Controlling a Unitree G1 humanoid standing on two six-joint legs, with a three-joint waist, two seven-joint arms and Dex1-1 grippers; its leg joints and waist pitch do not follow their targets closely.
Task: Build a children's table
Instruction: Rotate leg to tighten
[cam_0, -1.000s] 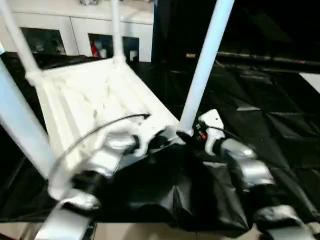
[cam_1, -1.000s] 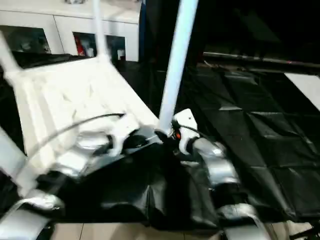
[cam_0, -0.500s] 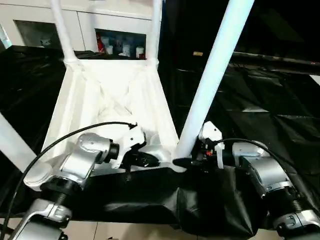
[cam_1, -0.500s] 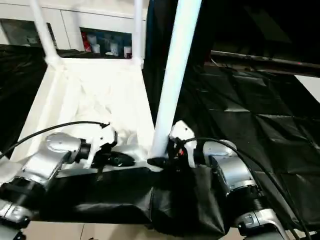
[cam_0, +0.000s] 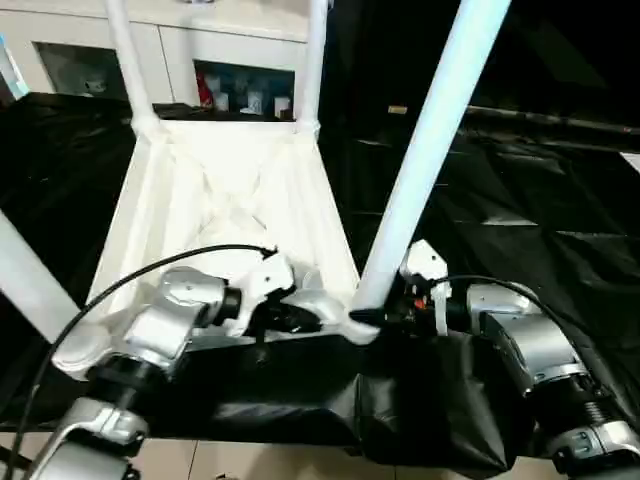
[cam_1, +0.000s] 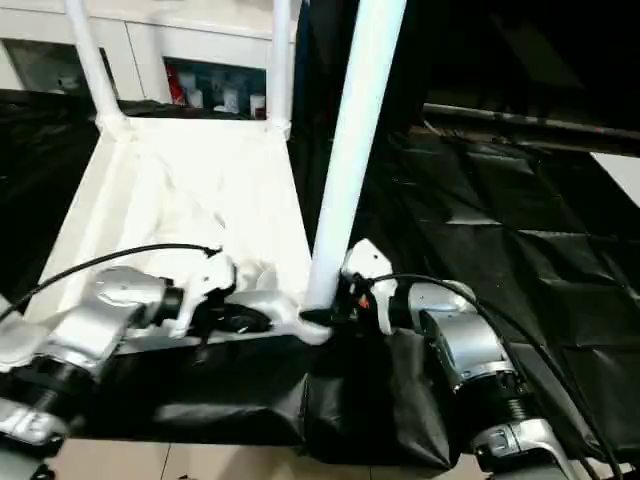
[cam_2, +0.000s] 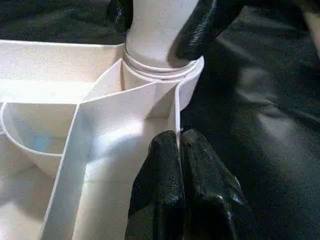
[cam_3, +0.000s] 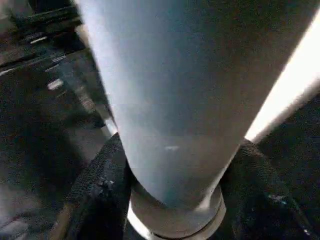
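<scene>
— Where is the tabletop (cam_0: 225, 200) lying?
— Upside down on the black-covered worktop (cam_0: 520, 230), legs pointing up.
— And the end effectors?
— The right end effector (cam_2: 162, 22) is clamping the near-right leg (cam_0: 425, 150) at its socket; the left end effector (cam_2: 181, 150), fingers together, is pinching the tabletop's rim.

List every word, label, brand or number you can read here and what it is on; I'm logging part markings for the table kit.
No readable text.
Tabletop and legs: plain white, no markings visible.
Items behind the cabinet's glass doors: possible labels, too small and blurred to read.
Small red patch on the right pincer's wrist housing: no legible characters.
</scene>
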